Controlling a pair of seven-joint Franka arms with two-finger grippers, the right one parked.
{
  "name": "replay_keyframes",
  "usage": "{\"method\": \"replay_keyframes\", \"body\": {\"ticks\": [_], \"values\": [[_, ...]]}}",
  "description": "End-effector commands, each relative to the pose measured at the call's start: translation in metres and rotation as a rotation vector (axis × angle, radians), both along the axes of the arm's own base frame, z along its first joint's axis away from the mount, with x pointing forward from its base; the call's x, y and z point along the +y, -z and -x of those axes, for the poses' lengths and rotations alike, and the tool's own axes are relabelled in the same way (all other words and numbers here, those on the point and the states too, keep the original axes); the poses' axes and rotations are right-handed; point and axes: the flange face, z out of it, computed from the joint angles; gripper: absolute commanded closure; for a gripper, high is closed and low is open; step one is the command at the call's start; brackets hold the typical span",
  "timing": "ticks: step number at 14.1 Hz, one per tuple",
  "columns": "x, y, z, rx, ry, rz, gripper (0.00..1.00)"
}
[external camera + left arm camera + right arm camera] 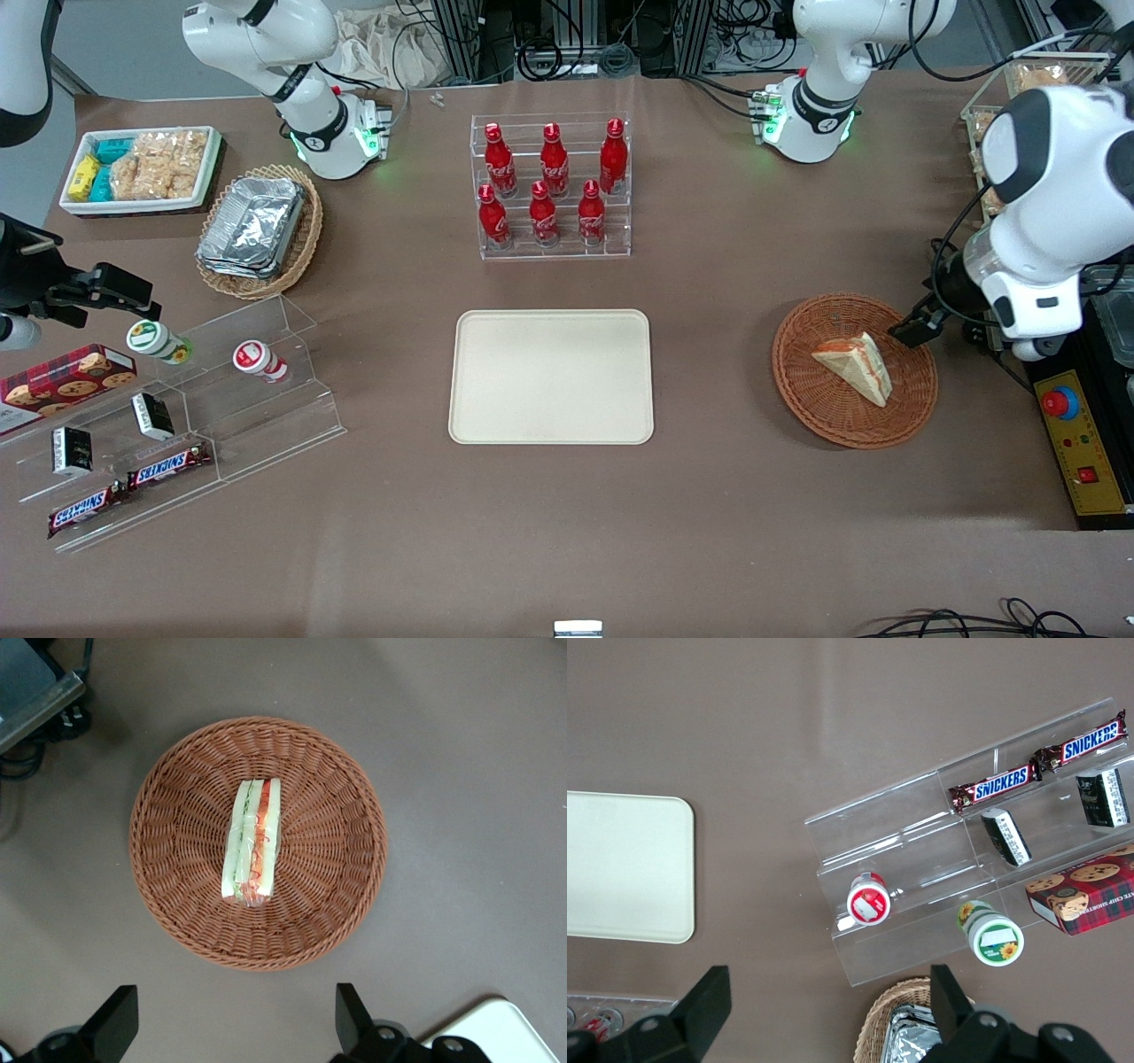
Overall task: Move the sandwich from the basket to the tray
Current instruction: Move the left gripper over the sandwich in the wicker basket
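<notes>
Item: sandwich (856,363), triangular wedge, lying in the round reddish-brown basket (815,399) toward the working arm's end of the desk (709,496). In the wrist view we see it resting on one face, red and green filling edge turned up.

Item: gripper (912,326), above the basket's rim, clear of the sandwich. We see its fingers (115,1023) spread wide with nothing between them.

Item: tray (551,375), cream, unoccupied, well apart from the basket near the desk's middle.

Risks, as we judge them:
- Soft bread: closing too hard could crush the wedge or squeeze filling out.
- Tapered shape: a grip across the sloping sides could let it slip free during the carry.
- Woven basket: descending too low could catch a fingertip on the wicker and drag the basket.
- Light basket: lifting could tip it.
</notes>
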Motion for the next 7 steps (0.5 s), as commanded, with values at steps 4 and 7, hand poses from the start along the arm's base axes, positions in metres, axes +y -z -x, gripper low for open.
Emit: {"method": "replay_keyframes", "body": {"ticks": [4, 7], "values": [[0.013, 0.07, -0.01, 0.031, -0.043, -0.012, 0.0], [0.022, 0.105, -0.015, 0.045, -0.059, -0.013, 0.0]]}}
